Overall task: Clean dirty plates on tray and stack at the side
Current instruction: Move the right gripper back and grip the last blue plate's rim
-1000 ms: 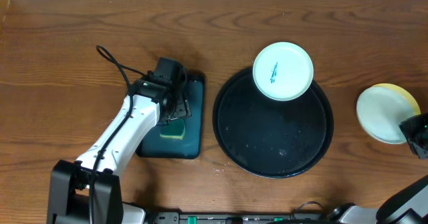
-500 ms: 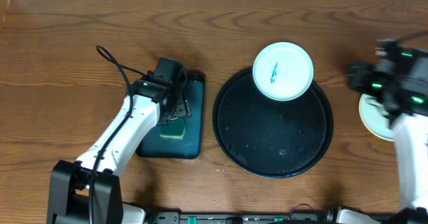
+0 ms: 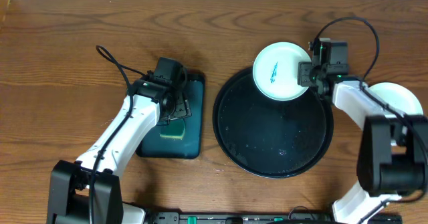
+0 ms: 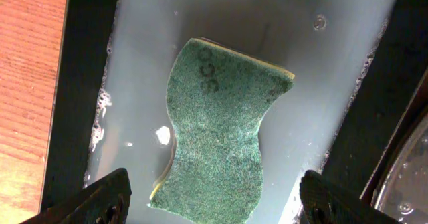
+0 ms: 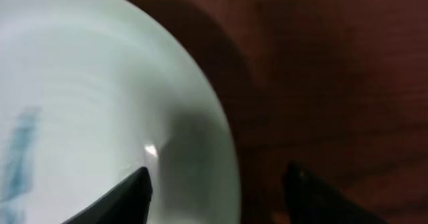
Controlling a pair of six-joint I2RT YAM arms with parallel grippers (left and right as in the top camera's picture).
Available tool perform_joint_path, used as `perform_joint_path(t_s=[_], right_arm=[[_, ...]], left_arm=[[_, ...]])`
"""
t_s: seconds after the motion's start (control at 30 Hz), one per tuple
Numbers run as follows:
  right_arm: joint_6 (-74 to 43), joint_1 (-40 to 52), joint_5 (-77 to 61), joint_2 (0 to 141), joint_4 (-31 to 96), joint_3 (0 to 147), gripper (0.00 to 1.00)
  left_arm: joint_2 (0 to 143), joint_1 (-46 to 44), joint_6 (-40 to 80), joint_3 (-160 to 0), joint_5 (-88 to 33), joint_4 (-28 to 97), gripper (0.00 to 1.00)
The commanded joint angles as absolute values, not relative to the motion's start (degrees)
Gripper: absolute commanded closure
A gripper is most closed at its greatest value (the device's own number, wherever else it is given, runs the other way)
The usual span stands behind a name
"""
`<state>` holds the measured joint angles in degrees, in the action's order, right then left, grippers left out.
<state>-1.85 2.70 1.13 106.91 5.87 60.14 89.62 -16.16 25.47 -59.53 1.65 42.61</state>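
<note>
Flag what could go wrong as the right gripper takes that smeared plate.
The smeared plate overhangs the far rim of the black tray, so a pinch on its edge by the open right gripper may tip or slide it. The right arm also crosses the side plate and could knock it.

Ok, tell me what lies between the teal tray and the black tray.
Only a narrow strip of bare table separates the teal tray from the black tray, seen overhead.
</note>
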Motion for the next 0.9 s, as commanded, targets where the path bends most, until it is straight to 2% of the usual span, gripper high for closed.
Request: perform_joint_path(t_s=[0.0,0.03,0.1,0.13,0.43,0.67,0.87], right_arm=[[-2.7,2.2,1.67,108.51,5.63,59.99,0.59],[-2.72,2.2,0.91,108.51,5.93,59.99,0.78],[-2.81,2.31,-0.01,108.42,6.48,59.99,0.96],[-3.01,2.35,-0.34,108.25,7.03,59.99,0.99],[-7.25,3.2,-4.1,97.65,18.11,59.99,0.99],[-14.98,5.65,-7.38,94.0,36.53,58.83,0.99],[-16.93,6.85,-7.33,95.7,36.84,53.08,0.99]], left_arm=[[89.84,-15.88,25.34,-59.46,2.11,42.74,0.18],[89.84,-15.88,25.34,-59.46,2.11,42.74,0.18],[89.84,-15.88,25.34,-59.46,2.11,42.74,0.18],[89.84,-15.88,25.34,-59.46,2.11,42.74,0.18],[89.84,-15.88,25.34,-59.46,2.11,42.74,0.18],[89.84,-15.88,25.34,-59.46,2.11,42.74,0.18],[89.84,-15.88,25.34,-59.46,2.11,42.74,0.18]])
